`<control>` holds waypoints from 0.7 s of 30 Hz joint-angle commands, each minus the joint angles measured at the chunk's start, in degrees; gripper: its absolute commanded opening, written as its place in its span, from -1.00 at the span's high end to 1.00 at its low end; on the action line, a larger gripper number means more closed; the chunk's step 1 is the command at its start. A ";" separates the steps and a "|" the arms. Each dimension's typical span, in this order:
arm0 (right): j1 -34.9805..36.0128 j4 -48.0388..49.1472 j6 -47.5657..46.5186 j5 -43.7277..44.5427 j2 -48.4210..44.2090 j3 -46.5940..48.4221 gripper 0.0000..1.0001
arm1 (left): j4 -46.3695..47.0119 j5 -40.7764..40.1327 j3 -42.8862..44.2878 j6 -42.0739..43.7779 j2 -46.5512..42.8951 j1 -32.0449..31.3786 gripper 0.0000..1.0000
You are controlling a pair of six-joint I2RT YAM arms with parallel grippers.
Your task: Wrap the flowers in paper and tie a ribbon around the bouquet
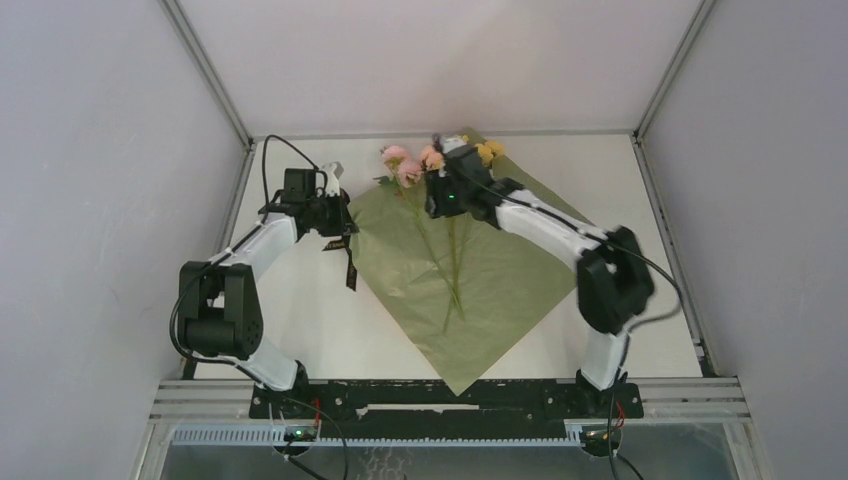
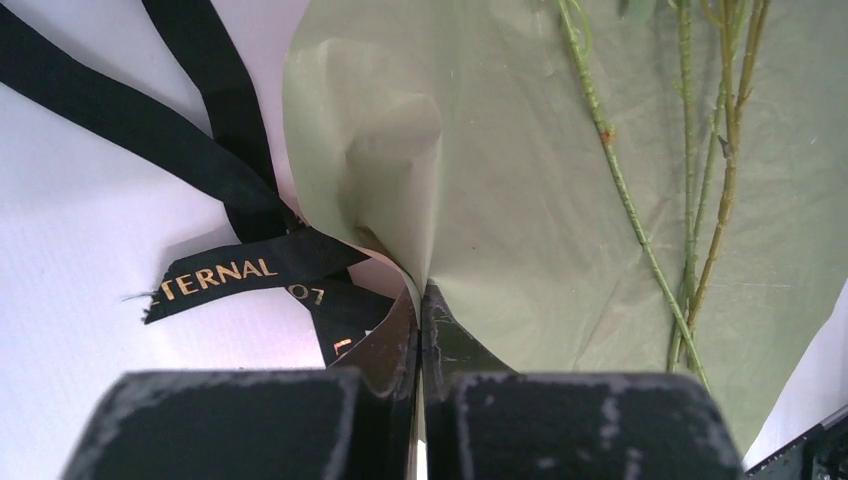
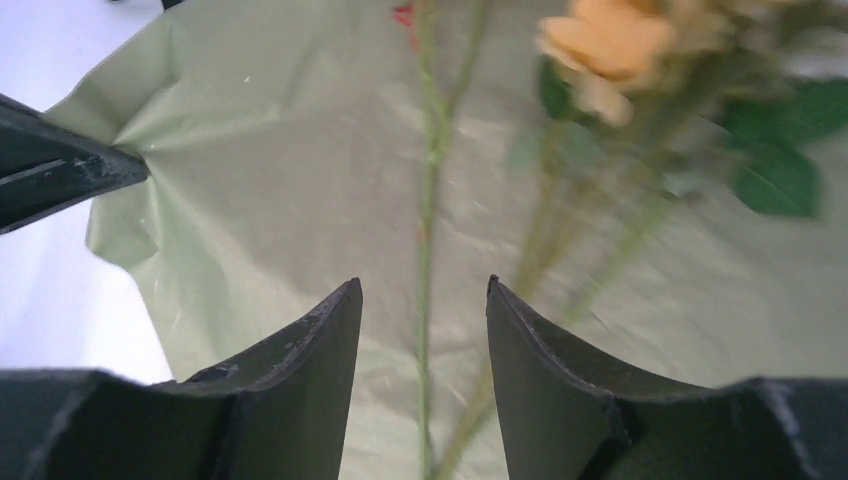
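Note:
The paper (image 1: 500, 285) lies olive green face up as a diamond on the table. On it lie the flowers (image 1: 407, 166), pink and yellow blooms at the far end and thin stems (image 1: 453, 285) running toward me. My left gripper (image 1: 343, 217) is shut on the paper's left corner (image 2: 400, 200), which is lifted and curled. The black ribbon (image 2: 215, 275) with gold lettering lies on the table just left of that corner. My right gripper (image 3: 424, 285) hangs open over the stems (image 3: 428, 200) near the blooms, with nothing between its fingers. A yellow bloom (image 3: 605, 40) shows ahead of it.
White walls and metal frame posts (image 1: 215, 80) close in the table on three sides. The ribbon's tail (image 1: 349, 268) trails toward me along the paper's left edge. The paper's near tip (image 1: 458, 385) reaches the arms' base rail.

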 commanded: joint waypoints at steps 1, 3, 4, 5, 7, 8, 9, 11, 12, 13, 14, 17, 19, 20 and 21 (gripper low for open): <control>2.66 -4.14 -3.14 -4.88 15.18 15.24 -0.13 | -0.21 -0.18 0.26 1.74 -3.41 -0.46 0.99; 2.91 -6.40 -2.84 -4.40 21.57 22.35 -0.07 | -0.21 0.03 0.04 1.62 -3.47 -0.52 0.99; 2.94 -7.62 -2.86 -4.11 24.50 25.81 -0.04 | -0.21 0.15 0.02 1.45 -3.34 -0.54 0.99; 2.84 -8.93 -2.94 -3.79 27.23 28.98 -0.02 | -0.18 0.30 -0.02 1.33 -3.29 -0.59 0.99; 2.81 -11.67 -3.18 -3.19 32.07 34.79 0.00 | -0.24 0.58 -0.14 1.22 -3.20 -0.65 0.99; 2.93 -12.63 -3.12 -2.53 34.16 37.08 0.01 | -0.11 0.65 -0.27 1.21 -3.25 -0.71 0.99; 2.90 -13.13 -2.96 -1.65 35.74 38.59 0.02 | -0.11 0.72 -0.37 1.21 -3.24 -0.72 0.99; 2.89 -13.19 -2.63 0.76 38.22 39.71 0.09 | -0.15 0.77 -0.42 1.28 -3.15 -0.72 0.99; 2.82 -13.08 -2.30 1.68 38.99 39.81 0.14 | -0.10 0.77 -0.33 1.30 -3.11 -0.77 0.99; 2.75 -13.10 -1.91 2.47 39.65 39.75 0.19 | -0.09 0.80 -0.31 1.23 -3.12 -0.73 0.99; 2.73 -13.20 -1.45 3.07 40.29 39.74 0.24 | -0.10 0.79 -0.33 1.21 -3.07 -0.80 0.99; 2.66 -13.47 -0.91 3.42 41.64 39.67 0.36 | -0.09 0.76 -0.35 1.30 -3.06 -0.81 0.98; 2.69 -13.81 -0.78 2.89 41.89 39.75 0.63 | -0.02 0.63 -0.42 1.39 -3.09 -0.81 0.99; 2.66 -14.03 -0.68 2.49 41.55 39.72 0.75 | -0.06 0.65 -0.42 1.39 -3.07 -0.81 0.99; 2.65 -14.10 -0.52 2.10 40.96 39.55 0.87 | -0.09 0.61 -0.48 1.39 -3.02 -0.81 0.99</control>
